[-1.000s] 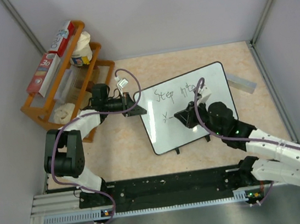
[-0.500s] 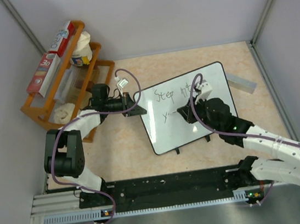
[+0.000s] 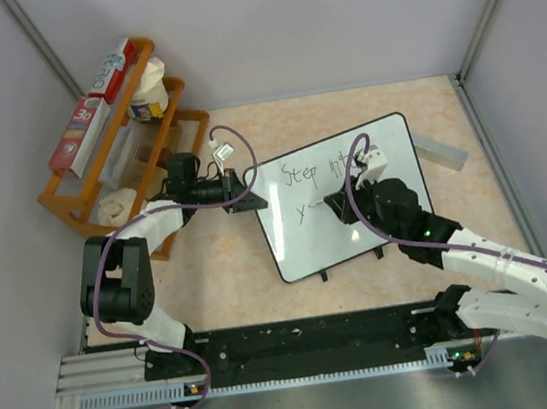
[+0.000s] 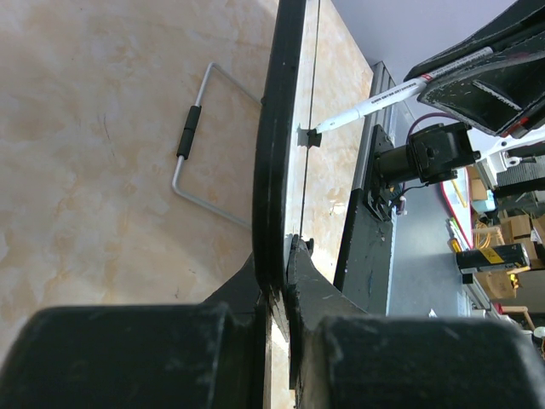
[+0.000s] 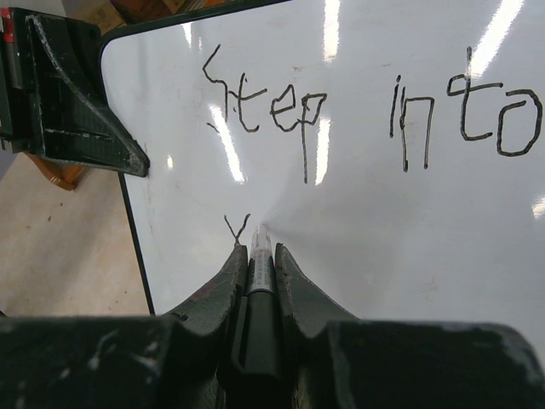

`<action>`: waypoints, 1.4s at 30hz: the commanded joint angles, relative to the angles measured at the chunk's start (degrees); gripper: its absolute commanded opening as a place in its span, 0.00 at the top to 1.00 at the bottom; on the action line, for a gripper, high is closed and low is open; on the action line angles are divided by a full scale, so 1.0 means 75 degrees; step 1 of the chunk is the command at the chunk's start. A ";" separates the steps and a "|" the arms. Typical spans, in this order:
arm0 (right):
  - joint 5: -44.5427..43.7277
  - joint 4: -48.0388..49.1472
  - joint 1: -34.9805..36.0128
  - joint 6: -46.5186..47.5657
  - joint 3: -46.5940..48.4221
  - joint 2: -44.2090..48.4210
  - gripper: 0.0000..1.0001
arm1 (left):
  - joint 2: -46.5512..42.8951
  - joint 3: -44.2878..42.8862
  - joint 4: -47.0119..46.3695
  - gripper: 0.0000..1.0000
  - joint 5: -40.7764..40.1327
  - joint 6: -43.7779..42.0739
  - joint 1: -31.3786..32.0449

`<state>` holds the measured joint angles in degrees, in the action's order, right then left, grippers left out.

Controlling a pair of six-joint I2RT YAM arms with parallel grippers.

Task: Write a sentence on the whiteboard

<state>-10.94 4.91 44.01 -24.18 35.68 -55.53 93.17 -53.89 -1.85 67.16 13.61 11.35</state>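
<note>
The whiteboard (image 3: 304, 246) is lying skewed on the table (image 3: 231, 265), its 2 black clips facing the arm bases. The left gripper (image 3: 243, 190) is pinching the board's left rim, jaws narrow on the black edge. The right gripper (image 5: 261, 252) is clamping a marker (image 5: 260, 285), with the tip touching the board just right of a "y" opening line 2. The sentence (image 5: 366, 106) is reading "Step into" above. A grey bar (image 3: 440, 149) is sitting by the far right corner.

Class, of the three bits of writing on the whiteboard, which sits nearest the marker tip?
The small "y" alone on the second line, just left of the marker tip; "Step" and "into" sit higher, on the first line.
</note>
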 commanded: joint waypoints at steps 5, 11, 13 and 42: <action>-0.0065 0.0447 -0.0091 0.0025 0.0235 -0.0236 1.00 | 0.0211 0.0294 0.0188 1.00 -0.1208 -0.1709 0.0244; 0.0099 0.0284 -0.0091 0.0025 0.0176 -0.0261 1.00 | 0.0234 0.0283 0.0188 1.00 -0.1196 -0.1697 0.0244; 0.0157 0.0248 -0.0102 0.0025 0.0118 -0.0202 1.00 | 0.0223 0.0283 0.0188 1.00 -0.1208 -0.1697 0.0244; -0.0299 -0.0045 -0.0243 0.0072 -0.0129 0.0126 1.00 | 0.0234 0.0283 0.0199 1.00 -0.1208 -0.1697 0.0244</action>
<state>-9.58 5.72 43.62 -24.27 34.11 -55.37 93.17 -53.89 -1.76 67.05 13.61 11.35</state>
